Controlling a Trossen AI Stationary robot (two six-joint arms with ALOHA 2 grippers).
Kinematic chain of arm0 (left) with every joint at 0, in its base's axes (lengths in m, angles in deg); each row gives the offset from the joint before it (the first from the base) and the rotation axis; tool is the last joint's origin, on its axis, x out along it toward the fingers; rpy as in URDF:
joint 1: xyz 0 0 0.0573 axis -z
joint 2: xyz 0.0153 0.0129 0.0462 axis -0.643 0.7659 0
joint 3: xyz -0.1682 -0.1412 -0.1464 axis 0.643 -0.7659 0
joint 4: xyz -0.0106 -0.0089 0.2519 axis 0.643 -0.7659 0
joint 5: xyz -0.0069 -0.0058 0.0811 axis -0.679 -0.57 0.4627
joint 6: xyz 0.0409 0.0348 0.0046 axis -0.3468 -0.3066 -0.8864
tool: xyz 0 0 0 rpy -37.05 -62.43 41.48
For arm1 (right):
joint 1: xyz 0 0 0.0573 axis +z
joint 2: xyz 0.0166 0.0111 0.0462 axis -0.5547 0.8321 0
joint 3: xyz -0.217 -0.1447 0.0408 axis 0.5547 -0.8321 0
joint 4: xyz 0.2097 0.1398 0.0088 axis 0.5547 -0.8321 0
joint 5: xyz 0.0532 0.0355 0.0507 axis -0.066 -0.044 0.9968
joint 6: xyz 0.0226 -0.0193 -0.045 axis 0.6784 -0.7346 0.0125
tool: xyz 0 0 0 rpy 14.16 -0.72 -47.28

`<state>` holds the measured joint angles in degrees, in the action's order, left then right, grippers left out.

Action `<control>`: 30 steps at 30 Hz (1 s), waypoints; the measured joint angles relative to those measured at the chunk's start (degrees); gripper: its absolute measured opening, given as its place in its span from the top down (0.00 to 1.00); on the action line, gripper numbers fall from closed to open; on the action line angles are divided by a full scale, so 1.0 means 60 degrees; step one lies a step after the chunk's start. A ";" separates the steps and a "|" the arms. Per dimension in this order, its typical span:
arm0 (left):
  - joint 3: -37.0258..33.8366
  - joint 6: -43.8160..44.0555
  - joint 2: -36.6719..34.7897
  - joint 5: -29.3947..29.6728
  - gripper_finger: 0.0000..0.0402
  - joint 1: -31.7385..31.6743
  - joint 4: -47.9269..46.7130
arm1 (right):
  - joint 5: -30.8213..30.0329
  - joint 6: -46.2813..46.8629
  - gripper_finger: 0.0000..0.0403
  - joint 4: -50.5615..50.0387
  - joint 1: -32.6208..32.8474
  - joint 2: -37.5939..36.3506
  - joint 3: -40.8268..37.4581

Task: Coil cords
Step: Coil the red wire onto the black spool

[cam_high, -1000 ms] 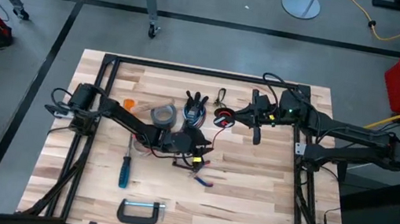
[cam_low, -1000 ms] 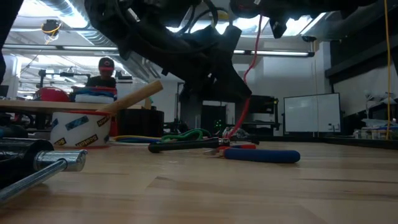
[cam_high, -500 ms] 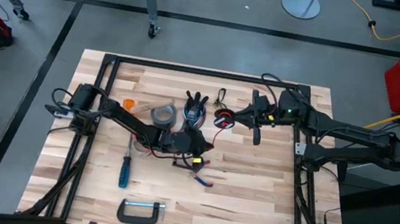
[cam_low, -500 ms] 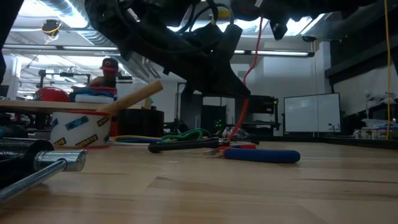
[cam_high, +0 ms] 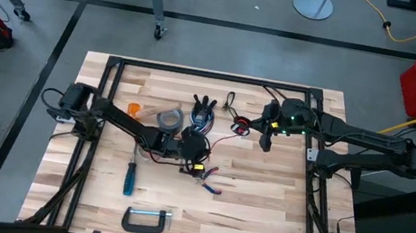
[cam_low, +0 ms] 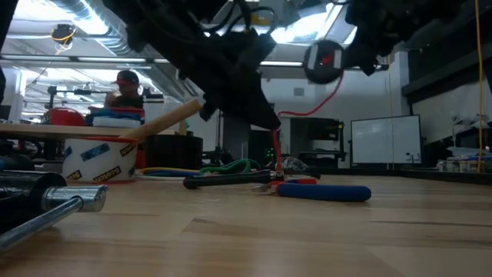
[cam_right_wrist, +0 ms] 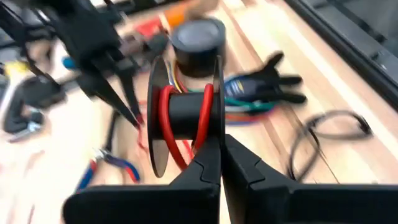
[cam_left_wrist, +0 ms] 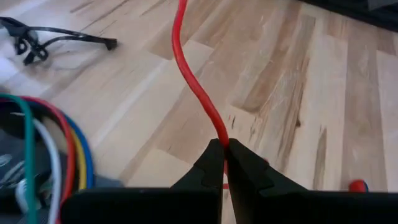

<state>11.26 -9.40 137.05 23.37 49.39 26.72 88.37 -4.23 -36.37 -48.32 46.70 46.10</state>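
Red cord (cam_left_wrist: 198,99) runs slack above the wooden bench (cam_high: 260,207) from a black spool (cam_right_wrist: 185,116), lifted near the far right, to the middle. Left pincer (cam_left_wrist: 224,151) is clamped on the cord; right pincer (cam_right_wrist: 221,155) grips the spool's flange. Pliers (cam_high: 207,180) lie just beside the left pincer.

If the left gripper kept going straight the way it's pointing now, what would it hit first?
Probably the bare wooden tabletop. The left gripper, shut on the red wire, points down at the boards with nothing else directly ahead. The thin black cord lies well off to the side. Depth is hard to judge.
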 joint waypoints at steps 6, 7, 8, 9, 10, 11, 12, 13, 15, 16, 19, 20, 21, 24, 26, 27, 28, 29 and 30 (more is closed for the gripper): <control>0.0000 0.0070 -0.0378 0.0495 1.00 -0.0006 -0.0891 | -0.0331 0.0001 1.00 -0.1171 0.0000 0.0023 0.0000; 0.0000 0.0048 -0.0421 0.0548 1.00 -0.0013 -0.0939 | -0.0333 0.0014 1.00 -0.1303 0.0000 0.0033 0.0000; 0.0000 0.0051 -0.0449 0.0586 1.00 -0.0052 -0.0942 | -0.0337 0.0018 1.00 -0.1435 0.0001 0.0067 0.0000; 0.0000 0.0051 -0.0498 0.0601 1.00 -0.0079 -0.0952 | -0.0337 0.0022 1.00 -0.1456 0.0007 0.0100 0.0000; 0.0000 0.0050 -0.0545 0.0602 1.00 -0.0115 -0.1026 | -0.0333 0.0022 1.00 -0.1481 0.0007 0.0131 0.0000; 0.0000 0.0051 -0.0552 0.0600 1.00 -0.0157 -0.1059 | -0.0330 0.0025 1.00 -0.1532 0.0007 0.0173 0.0000; 0.0000 0.0051 -0.0552 0.0603 1.00 -0.0215 -0.1028 | -0.0327 0.0025 1.00 -0.1531 0.0007 0.0228 0.0000; 0.0000 0.0048 -0.0581 0.0602 1.00 -0.0275 -0.1023 | -0.0328 0.0026 1.00 -0.1556 0.0007 0.0286 0.0000; -0.0007 0.0049 -0.0629 0.0625 1.00 -0.0407 -0.1034 | -0.0345 0.0030 1.00 -0.1669 0.0007 0.0415 0.0000; -0.0004 0.0046 -0.0685 0.0628 1.00 -0.0474 -0.0996 | -0.0389 0.0033 1.00 -0.1684 0.0007 0.0484 0.0000; -0.0004 -0.0042 -0.0840 0.0628 1.00 -0.0636 -0.0923 | -0.0529 0.0040 1.00 -0.1678 0.0007 0.0749 0.0000; -0.0004 -0.0101 -0.0912 0.0628 1.00 -0.0681 -0.0954 | -0.0573 0.0040 1.00 -0.1674 0.0007 0.0858 0.0000; -0.0004 -0.0188 -0.0935 0.0631 1.00 -0.0724 -0.0864 | -0.0604 0.0041 1.00 -0.1682 0.0007 0.0973 0.0000; 0.0000 -0.0414 -0.1019 0.0621 1.00 -0.0824 -0.0351 | -0.0861 0.0048 1.00 -0.1634 0.0007 0.1353 -0.0004; 0.0000 -0.0481 -0.1029 0.0617 1.00 -0.0882 0.0097 | -0.0978 0.0051 1.00 -0.1480 0.0007 0.1620 -0.0004; 0.0000 -0.0521 -0.1029 0.0613 1.00 -0.0904 0.0284 | -0.1007 0.0048 1.00 -0.1412 0.0007 0.1759 -0.0004; 0.0000 -0.0607 -0.1029 0.0578 1.00 -0.0926 0.0491 | -0.1061 0.0054 1.00 -0.1229 0.0007 0.1905 -0.0004; 0.0000 -0.0704 -0.1029 0.0513 1.00 -0.0959 0.0711 | -0.1080 0.0097 1.00 -0.1026 0.0007 0.2057 -0.0004; 0.0000 -0.0713 -0.1029 0.0466 1.00 -0.0975 0.0858 | -0.1080 0.0144 1.00 -0.0815 0.0007 0.2194 -0.0004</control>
<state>11.26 -13.68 130.88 26.16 43.53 31.87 81.89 -3.36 -41.26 -48.28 59.86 46.08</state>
